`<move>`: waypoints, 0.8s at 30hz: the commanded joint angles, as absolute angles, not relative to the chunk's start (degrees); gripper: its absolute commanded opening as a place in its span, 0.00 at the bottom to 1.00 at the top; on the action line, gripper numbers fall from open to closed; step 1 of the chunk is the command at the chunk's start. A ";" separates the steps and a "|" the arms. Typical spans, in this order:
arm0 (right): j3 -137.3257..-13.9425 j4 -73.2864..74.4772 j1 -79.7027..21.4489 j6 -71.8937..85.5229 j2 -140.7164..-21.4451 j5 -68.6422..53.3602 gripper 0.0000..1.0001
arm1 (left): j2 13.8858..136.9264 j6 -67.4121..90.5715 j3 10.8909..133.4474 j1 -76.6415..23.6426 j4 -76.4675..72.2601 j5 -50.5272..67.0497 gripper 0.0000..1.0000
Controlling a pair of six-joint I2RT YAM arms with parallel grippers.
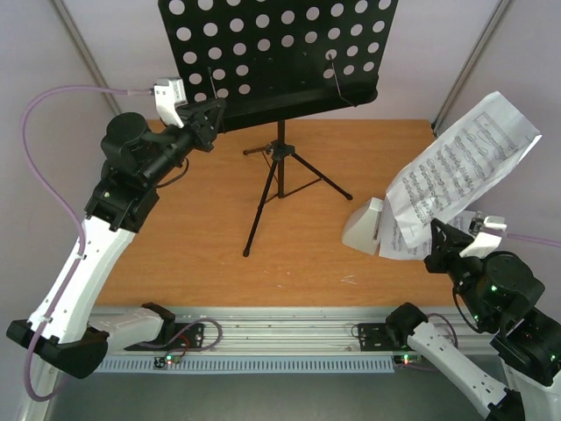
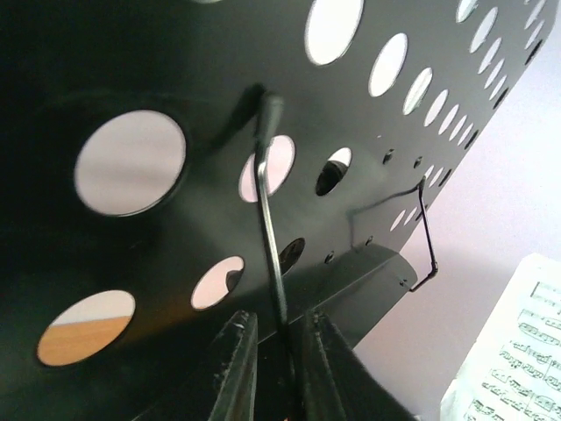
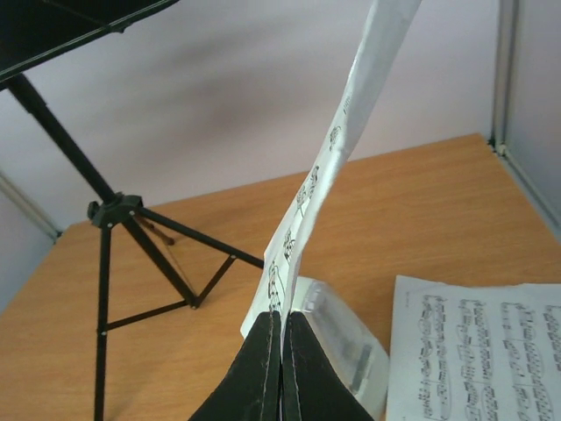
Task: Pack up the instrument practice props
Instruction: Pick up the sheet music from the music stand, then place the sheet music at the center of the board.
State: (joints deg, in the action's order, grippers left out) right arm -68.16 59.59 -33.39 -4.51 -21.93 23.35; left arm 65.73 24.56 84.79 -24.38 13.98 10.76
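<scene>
The black music stand [image 1: 272,44] stands at the back middle on its tripod legs [image 1: 280,180]. My left gripper [image 1: 210,112] is at the left end of the desk's lower shelf. In the left wrist view its jaws [image 2: 279,329] are nearly closed around the wire page holder [image 2: 270,219] where it meets the holed desk [image 2: 175,70]. My right gripper [image 1: 438,235] is shut on the lower edge of the white sheet of music [image 1: 465,162] and holds it up in the air [image 3: 351,123]. The white metronome [image 1: 364,226] stands on the table just left of it and shows behind my right fingertips [image 3: 346,351].
The wooden table [image 1: 202,228] ends at a metal rail along the near edge. Tripod legs [image 3: 114,219] spread across the middle. Another printed page [image 3: 478,351] lies flat beside the metronome. Frame posts stand at the back corners [image 1: 473,61].
</scene>
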 commanded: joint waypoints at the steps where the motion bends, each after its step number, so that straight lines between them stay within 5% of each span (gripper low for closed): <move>1: -67.09 59.89 -33.62 -5.76 -19.57 28.82 0.01 | 66.17 21.21 85.86 -23.91 17.50 9.13 0.27; 6: -67.21 59.62 -33.59 -5.53 -21.36 28.46 0.01 | 64.26 20.22 84.70 -23.91 18.58 8.89 0.60; 11: -65.57 56.10 -33.63 -4.66 -24.27 25.89 0.01 | 59.31 19.17 80.85 -23.91 19.83 8.62 0.82; 17: -63.83 49.10 -33.62 -7.16 -29.88 28.63 0.01 | 49.73 14.88 71.37 -23.91 22.35 3.33 0.96; 24: -66.47 39.03 -32.85 -9.92 -40.71 27.62 0.01 | 41.31 9.41 58.88 -23.91 24.10 -5.34 0.99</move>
State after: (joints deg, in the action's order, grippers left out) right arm -64.16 47.07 -33.39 -7.03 -35.79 27.07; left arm 43.92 14.09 64.01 -24.12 23.33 1.04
